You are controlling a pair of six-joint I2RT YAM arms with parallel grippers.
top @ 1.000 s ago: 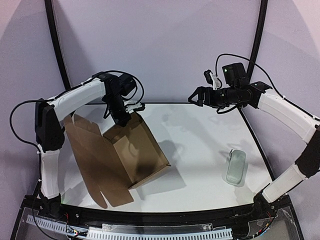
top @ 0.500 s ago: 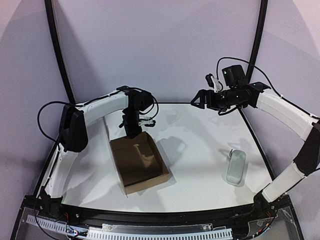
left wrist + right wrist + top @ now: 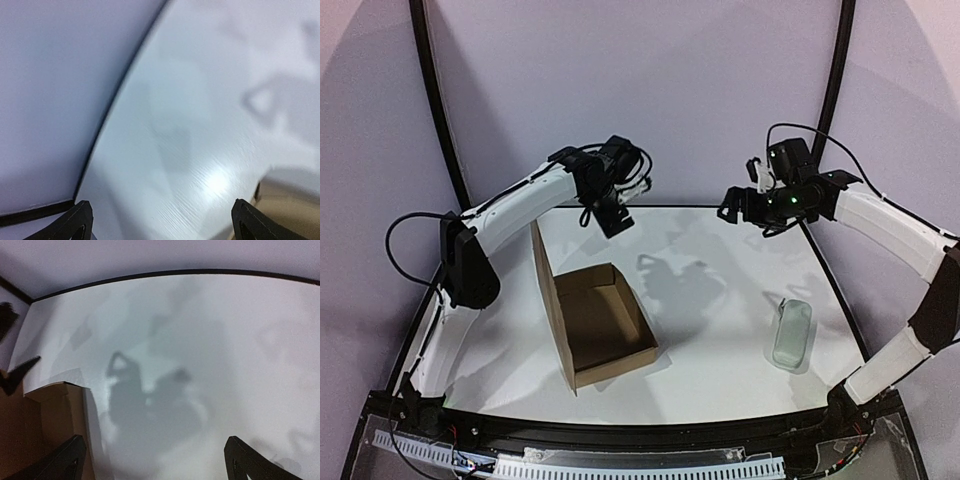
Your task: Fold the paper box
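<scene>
The paper box (image 3: 610, 330), brown cardboard, stands on the table left of centre. It is folded into an open-topped tray, and one tall flap (image 3: 548, 300) stands upright along its left side. My left gripper (image 3: 614, 221) hangs open above the table's far edge, behind the box and apart from it. In the left wrist view its gripper (image 3: 165, 222) holds nothing, and a corner of the box (image 3: 287, 210) shows at bottom right. My right gripper (image 3: 730, 208) is open over the far right of the table. The right wrist view has the gripper (image 3: 157, 460) empty and the box (image 3: 50, 410) at left.
A small pale grey-green case (image 3: 793, 333) lies near the right edge of the white table (image 3: 720, 330). A black frame rim (image 3: 650, 205) runs along the table's straight far edge, and purple walls stand close behind it.
My left gripper opened, let go of the box and rose back toward the far edge. The box settled flat on the table with its side flap upright. The right arm shifted slightly.
</scene>
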